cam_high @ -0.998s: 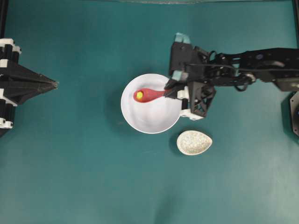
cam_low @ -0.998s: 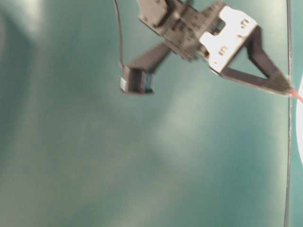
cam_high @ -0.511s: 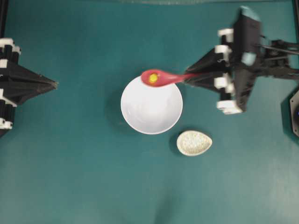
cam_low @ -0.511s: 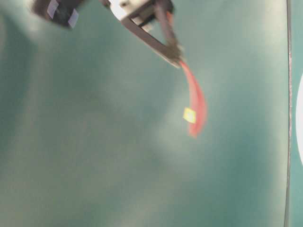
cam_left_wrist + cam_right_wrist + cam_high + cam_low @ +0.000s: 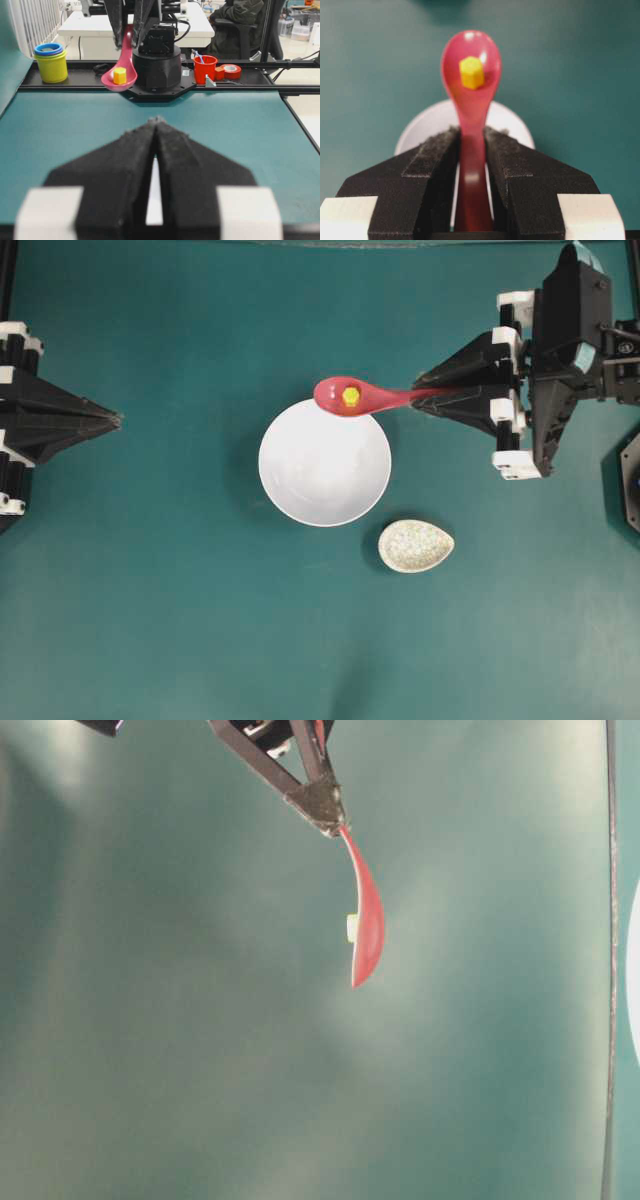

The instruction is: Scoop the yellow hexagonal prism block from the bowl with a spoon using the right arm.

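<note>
The right arm's black two-finger gripper [image 5: 420,401] clamps the handle of the glossy pink-red soup spoon [image 5: 365,397]. The tiny yellow hexagonal block [image 5: 351,396] sits in its scoop, apparently above the far rim of the white round bowl [image 5: 325,480], the long axis pointing toward the idle, closed left gripper [image 5: 118,420].

Glossy spoon [image 5: 470,100], speckled matt rest [image 5: 416,546]
</note>
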Tool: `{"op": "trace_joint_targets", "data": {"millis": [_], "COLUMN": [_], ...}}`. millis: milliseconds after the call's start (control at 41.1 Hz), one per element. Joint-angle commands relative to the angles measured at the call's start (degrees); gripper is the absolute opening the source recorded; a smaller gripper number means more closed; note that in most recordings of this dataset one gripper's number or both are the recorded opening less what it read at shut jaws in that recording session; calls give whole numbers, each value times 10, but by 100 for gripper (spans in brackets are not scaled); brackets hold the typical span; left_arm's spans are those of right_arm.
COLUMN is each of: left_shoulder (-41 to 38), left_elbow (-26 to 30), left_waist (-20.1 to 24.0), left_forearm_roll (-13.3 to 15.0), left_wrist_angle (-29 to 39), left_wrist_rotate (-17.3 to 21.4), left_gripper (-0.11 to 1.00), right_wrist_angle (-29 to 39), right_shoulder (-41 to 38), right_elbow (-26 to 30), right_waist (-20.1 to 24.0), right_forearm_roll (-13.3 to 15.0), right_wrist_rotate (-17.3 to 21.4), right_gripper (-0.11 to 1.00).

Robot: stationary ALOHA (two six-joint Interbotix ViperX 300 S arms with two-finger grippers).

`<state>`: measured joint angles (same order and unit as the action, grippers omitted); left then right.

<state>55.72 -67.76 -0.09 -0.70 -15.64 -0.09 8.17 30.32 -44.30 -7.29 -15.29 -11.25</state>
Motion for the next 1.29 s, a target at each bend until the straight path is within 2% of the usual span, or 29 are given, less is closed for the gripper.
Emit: {"op": "trace_joint_targets", "data": {"millis": [0, 1266], "left_shoulder": [-3, -2], "left_elbow": [12, 12], "left_waist": [-1, 0], "left_forearm_roll": [-1, -1], "left_wrist_angle": [-3, 1], "left_wrist_rotate": [-1, 5], "left_gripper": [0, 0], "right_wrist_angle": [-7, -25], "right_shoulder": [2, 1], "right_elbow": [11, 7], "right_waist": [1, 1], "right_forearm_roll": [-2, 0], "right_wrist_rotate": [-1, -8], "right_gripper": [23, 23]}}
